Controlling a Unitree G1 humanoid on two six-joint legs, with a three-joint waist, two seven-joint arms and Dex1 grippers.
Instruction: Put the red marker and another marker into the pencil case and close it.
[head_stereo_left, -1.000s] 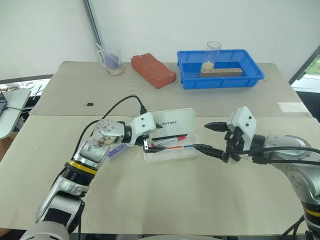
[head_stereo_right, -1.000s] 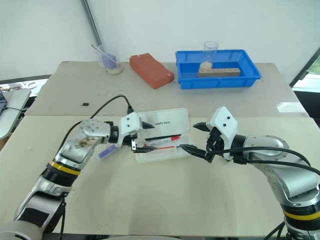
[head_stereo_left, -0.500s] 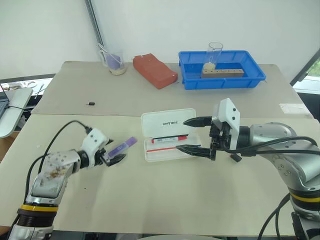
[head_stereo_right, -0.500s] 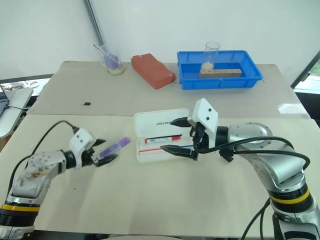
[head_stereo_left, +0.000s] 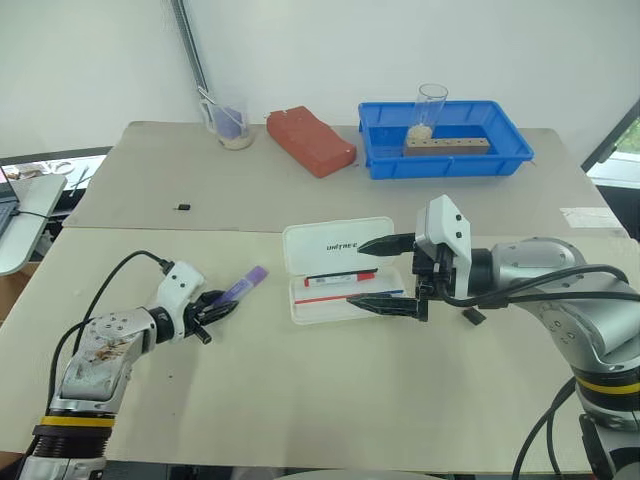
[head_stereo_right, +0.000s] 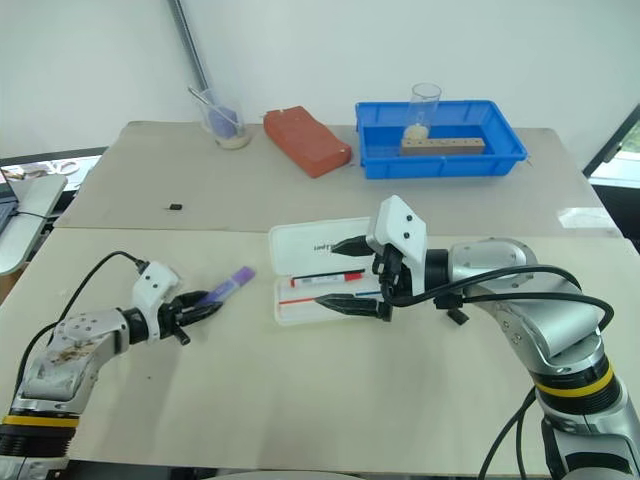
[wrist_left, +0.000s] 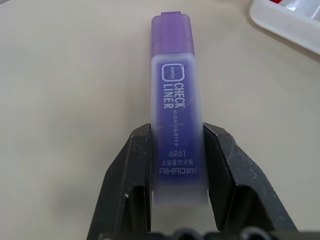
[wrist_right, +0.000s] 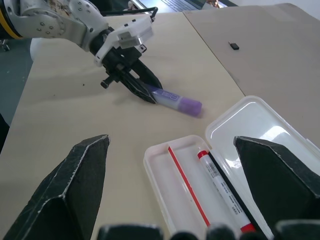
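Beige tabletop (head_stereo_left: 330, 400) stretches in front of you against a plain white wall, with a seam running across it between the near and far halves. On the near half, roughly in the middle, you have the pencil case (head_stereo_left: 338, 242) lying open, its lid with small black lettering folded back flat toward the far side. Inside its tray lies the red marker (head_stereo_left: 340, 279), lengthwise, and just beside it on the near side a thin red pen stick (wrist_right: 187, 185). Your left gripper (head_stereo_left: 214, 303) sits low at the table to the left of the case, and its two black fingers (wrist_left: 131, 170) are clamped on the rear end of the purple marker (wrist_left: 175, 125), one on each side of the barrel; the cap end points toward the case, and the marker lies well apart from it. From these views you cannot tell whether the marker rests on the table or is just off it. Your right gripper (head_stereo_left: 385, 272) hangs over the right end of the case with its jaws spread wide and nothing between them, one finger over the lid and the other over the tray's near edge. Along the far side of the table you see a blue plastic tray (head_stereo_left: 445, 160) with a clear glass (head_stereo_left: 429, 104) and a wooden block (head_stereo_left: 447, 146) in it, a red brick-shaped block (head_stereo_left: 309, 140) to its left, and a clear cup (head_stereo_left: 229, 122) further left. A small black object (head_stereo_left: 180, 207) lies alone on the far left part of the table.
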